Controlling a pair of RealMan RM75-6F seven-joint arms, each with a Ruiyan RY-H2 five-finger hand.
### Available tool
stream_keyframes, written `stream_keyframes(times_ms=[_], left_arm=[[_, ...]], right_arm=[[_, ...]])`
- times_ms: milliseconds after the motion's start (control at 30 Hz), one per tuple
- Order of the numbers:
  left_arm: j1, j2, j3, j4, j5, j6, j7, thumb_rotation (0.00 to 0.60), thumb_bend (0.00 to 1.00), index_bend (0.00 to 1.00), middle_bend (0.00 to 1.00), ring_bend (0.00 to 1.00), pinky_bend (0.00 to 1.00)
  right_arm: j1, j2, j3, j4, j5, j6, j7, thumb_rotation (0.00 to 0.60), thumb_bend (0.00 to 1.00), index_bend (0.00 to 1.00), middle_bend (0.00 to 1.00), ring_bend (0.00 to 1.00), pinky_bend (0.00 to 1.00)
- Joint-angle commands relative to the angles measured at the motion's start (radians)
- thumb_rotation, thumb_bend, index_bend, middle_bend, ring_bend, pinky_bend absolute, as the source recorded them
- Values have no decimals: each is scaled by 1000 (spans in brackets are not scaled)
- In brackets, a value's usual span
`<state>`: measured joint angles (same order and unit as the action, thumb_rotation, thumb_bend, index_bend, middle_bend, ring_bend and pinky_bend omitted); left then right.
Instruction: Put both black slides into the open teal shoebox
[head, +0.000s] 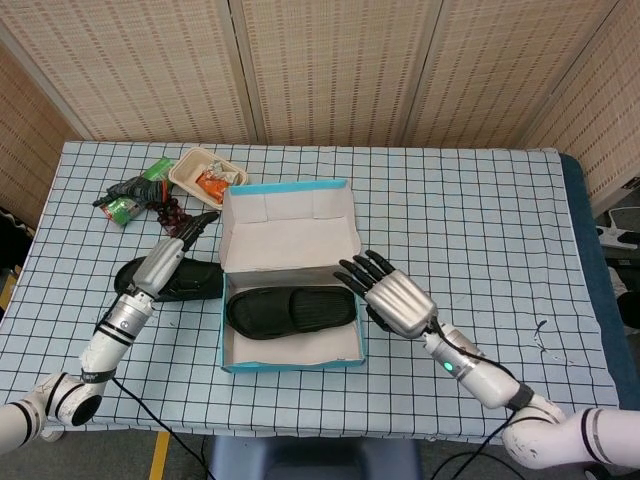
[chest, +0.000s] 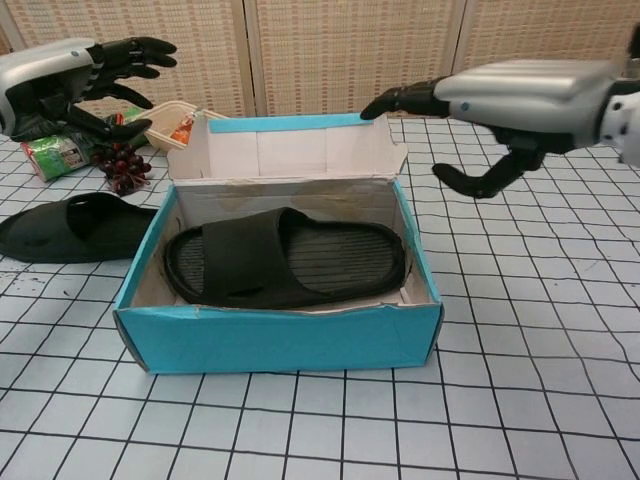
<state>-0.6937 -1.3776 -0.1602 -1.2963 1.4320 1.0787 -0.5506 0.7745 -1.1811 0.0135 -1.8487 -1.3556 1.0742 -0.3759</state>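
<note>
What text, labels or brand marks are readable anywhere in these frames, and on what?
No text is readable in either view.
Teal shoebox: walls and lid flap show no print.
Slide in the box and slide on the table: no visible logo.
Green packet and snack tray: any printing is too small and blurred to read.

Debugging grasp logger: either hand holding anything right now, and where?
Nothing held. Left hand and right hand are both open, clear of the slides.

The head view looked steeply down from above; the chest view faced forward, low and close. Both shared the open teal cardboard shoebox (head: 288, 362) (chest: 280, 338).
</note>
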Motion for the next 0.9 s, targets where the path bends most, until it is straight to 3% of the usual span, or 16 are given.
stream_keyframes(times_ms=[33,133,333,633,900], left_arm=[[46,23,51,85,-42,-27,157,600,384,0,0,0,111],[64,28,65,120,-82,-62,233,600,377,0,0,0,64],[90,78,77,87,-162,-151,293,600,314,0,0,0,26],[117,115,104,1,-167,-186,339,600,284,0,0,0,10],[99,24,80,69,-208,-222,388,600,285,0,0,0,10]], right_arm=[[-184,125,-116,-61,-204,214,111,600,406,0,0,0,0],[-257,168,-154,-46,-293,310,186,600,405,0,0,0,0],[-335,227,-163,-34,-388,417,241,600,405,0,0,0,0],[-369,267,-140,-72,-457,427,255,600,405,0,0,0,0],[-386,279,-142,-54,-475,389,336,600,405,0,0,0,0]])
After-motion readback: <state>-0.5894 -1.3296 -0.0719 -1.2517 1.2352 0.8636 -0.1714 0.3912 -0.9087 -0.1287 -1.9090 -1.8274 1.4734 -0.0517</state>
